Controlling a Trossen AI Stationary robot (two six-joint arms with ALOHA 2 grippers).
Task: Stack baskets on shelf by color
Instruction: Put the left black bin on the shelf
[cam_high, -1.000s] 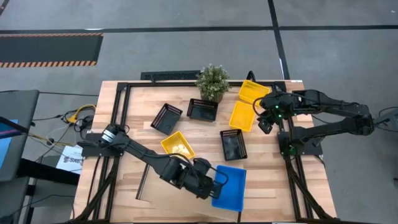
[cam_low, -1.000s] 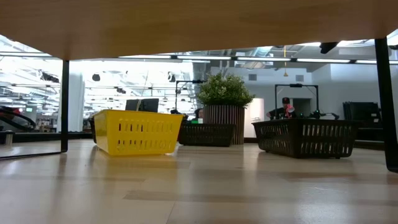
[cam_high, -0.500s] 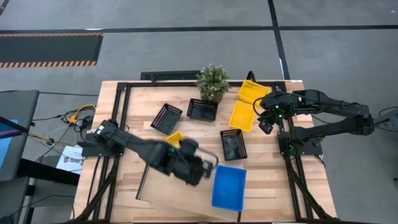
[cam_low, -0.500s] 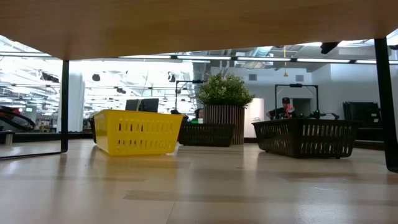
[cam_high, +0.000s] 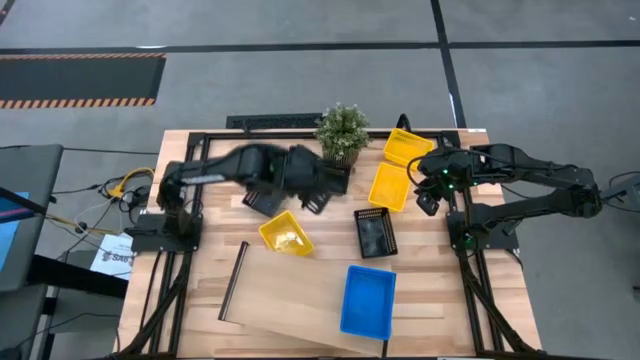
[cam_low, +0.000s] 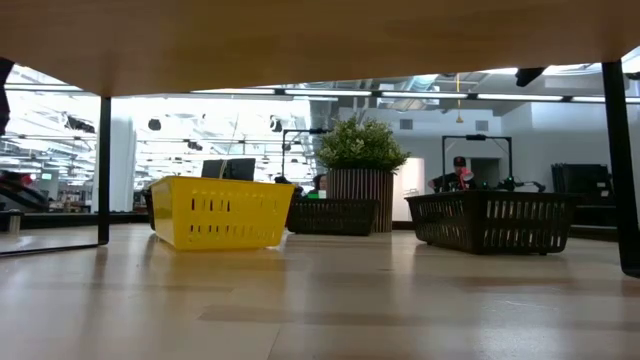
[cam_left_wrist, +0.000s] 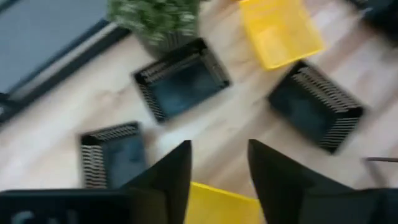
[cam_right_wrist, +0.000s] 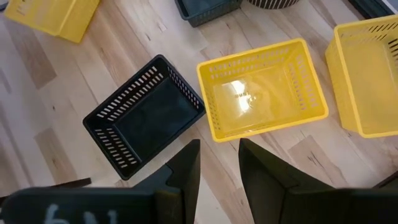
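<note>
The shelf (cam_high: 290, 295), a flat pale wood board with a thin dark rail, is standing on dark legs at the front of the table (cam_high: 200, 160). It is carrying only the blue basket (cam_high: 368, 300), a smooth-walled plastic tray with flared sides, so the colour stacks look barely begun.

Just behind it, a yellow basket (cam_high: 285, 233) and a slotted black basket (cam_high: 375, 232) are sitting loose on the planks, apparently waiting for pickup.

Farther back, the left gripper (cam_left_wrist: 219, 149) is hovering over the black baskets. It is blurred from above, so which one it is heading for is uncertain. Its fingers are spread apart and holding nothing.

The right gripper (cam_right_wrist: 219, 144) is waiting at the table's right edge above another yellow basket (cam_right_wrist: 261, 90), its fingers slightly parted and empty.

At the back, the leafy potted plant (cam_high: 343, 130) is standing beside a further black mesh basket (cam_high: 327, 175).
</note>
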